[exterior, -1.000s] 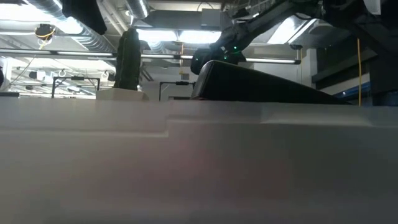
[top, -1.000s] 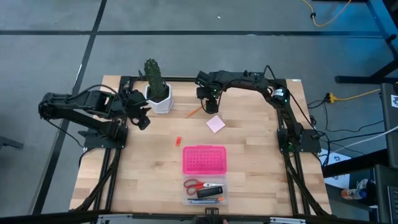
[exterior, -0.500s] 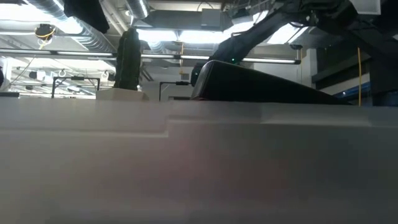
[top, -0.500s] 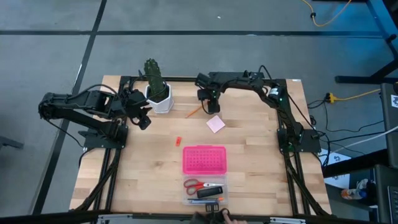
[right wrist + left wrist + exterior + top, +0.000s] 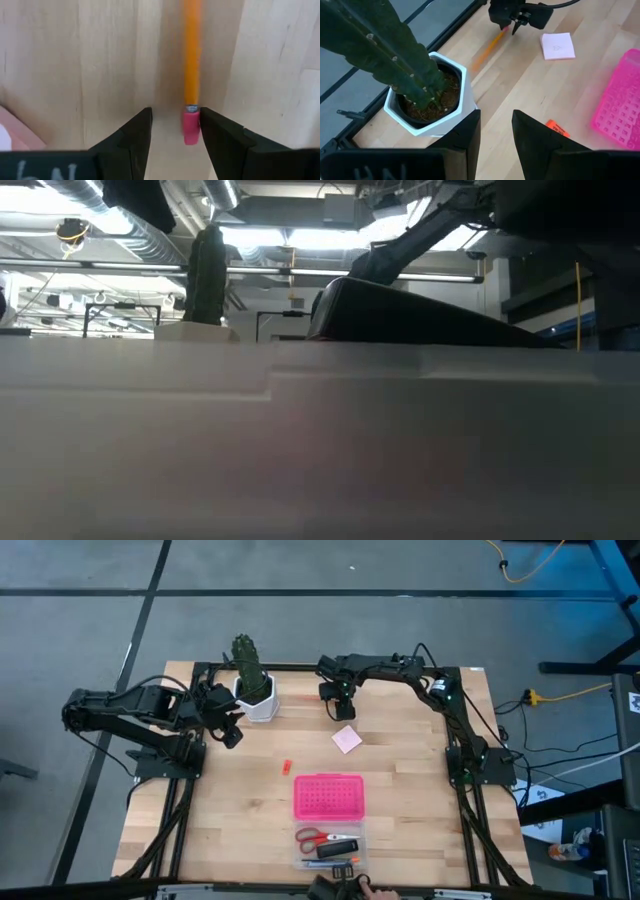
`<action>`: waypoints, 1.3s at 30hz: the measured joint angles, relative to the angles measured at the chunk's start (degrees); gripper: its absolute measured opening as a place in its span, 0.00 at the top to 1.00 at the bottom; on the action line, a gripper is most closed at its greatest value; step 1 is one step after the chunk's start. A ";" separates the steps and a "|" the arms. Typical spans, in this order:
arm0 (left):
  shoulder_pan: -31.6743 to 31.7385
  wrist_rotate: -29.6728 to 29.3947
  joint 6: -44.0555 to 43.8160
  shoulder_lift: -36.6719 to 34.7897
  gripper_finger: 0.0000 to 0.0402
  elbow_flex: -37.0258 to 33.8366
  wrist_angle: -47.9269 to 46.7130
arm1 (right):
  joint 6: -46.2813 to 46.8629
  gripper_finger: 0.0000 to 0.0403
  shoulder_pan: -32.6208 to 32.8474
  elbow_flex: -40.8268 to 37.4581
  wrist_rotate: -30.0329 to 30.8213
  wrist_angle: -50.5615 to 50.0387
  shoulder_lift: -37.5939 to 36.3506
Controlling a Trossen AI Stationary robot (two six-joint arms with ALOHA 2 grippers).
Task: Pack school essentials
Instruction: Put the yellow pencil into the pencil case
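Not yet holding the pencil by its pink end — the right end effector straddles it; left end effector spread by the cactus.

Bare desk is lying open along the right edge and across the left half. The cactus pot is crowding the far edge, and the pink-lidded box is blocking the middle toward the near edge.

No text, label, brand, number or sign can be read anywhere except the lettering on the grippers
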 joint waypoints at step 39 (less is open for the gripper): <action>-0.08 0.02 -1.62 0.00 0.74 0.00 -0.01 | 19.84 0.95 1.60 0.63 -6.87 -17.09 -11.36</action>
